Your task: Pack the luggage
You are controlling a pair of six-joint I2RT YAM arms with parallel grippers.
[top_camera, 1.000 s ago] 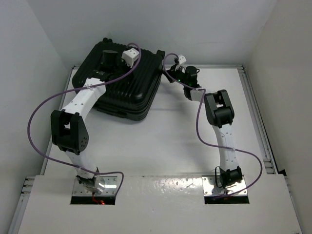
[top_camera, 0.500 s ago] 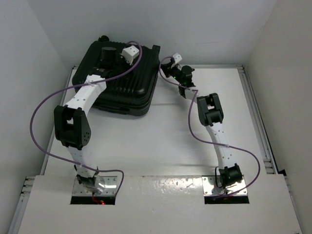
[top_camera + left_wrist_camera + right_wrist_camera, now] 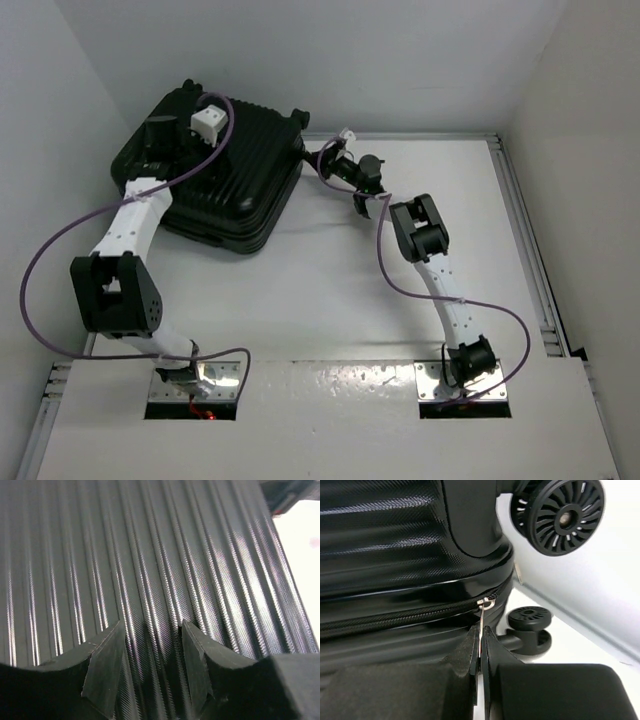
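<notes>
Pinching the silver zipper pull (image 3: 483,611) of a black ribbed hard-shell suitcase (image 3: 250,170), the right gripper (image 3: 480,632) is clamped; the left gripper (image 3: 152,626), jaws parted, seemingly touches the shell.

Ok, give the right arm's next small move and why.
Probably draw the zipper pull along the closed teeth of the suitcase: the right gripper pinches it at the corner by the wheel, and the open left gripper is low over the ribbed shell.

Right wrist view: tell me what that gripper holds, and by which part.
The right gripper is shut on the luggage's zipper pull, pinching the lower end of its tab.
</notes>
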